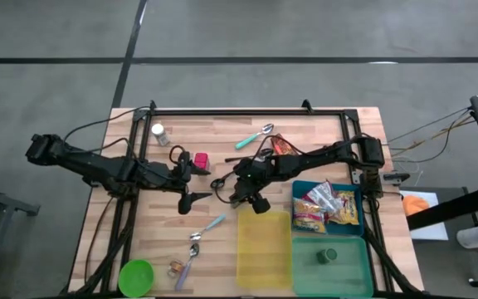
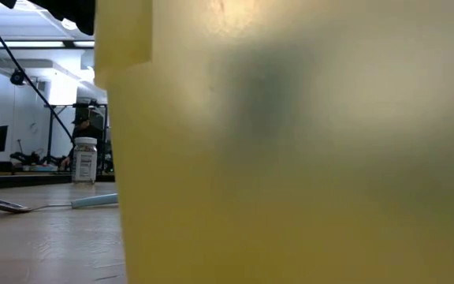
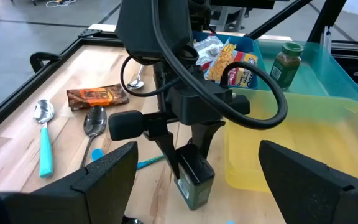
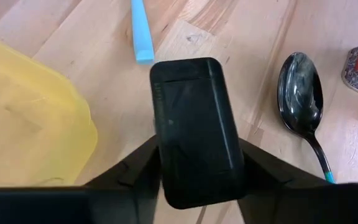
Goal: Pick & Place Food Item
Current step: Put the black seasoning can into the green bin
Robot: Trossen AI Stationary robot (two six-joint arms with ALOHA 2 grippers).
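Observation:
A small jar (image 3: 194, 183) of green seasoning with a flat black lid (image 4: 194, 124) stands upright on the wooden table, just off the yellow bin's (image 1: 264, 245) far left corner. My right gripper (image 1: 251, 199) reaches down over it, one finger on either side of the lid. My left gripper (image 1: 186, 179) hangs open at the table's left middle. It faces the jar from a short way off and has nothing between its fingers. My right gripper has the jar's black lid (image 4: 166, 143) pinched between its two fingers (image 4: 138, 165), one on each long side. The fingers slant down from above and from the table's right. The jar stands upright with its base on the table.
Beside the yellow bin stand a blue bin (image 1: 301, 189) with snack packets and a green bin (image 1: 355, 270) with another jar. On the table lie blue-handled spoons (image 1: 208, 226), a brown bar (image 3: 97, 95), a red box (image 1: 200, 159), a white shaker (image 1: 159, 133) and a green bowl (image 1: 136, 276).

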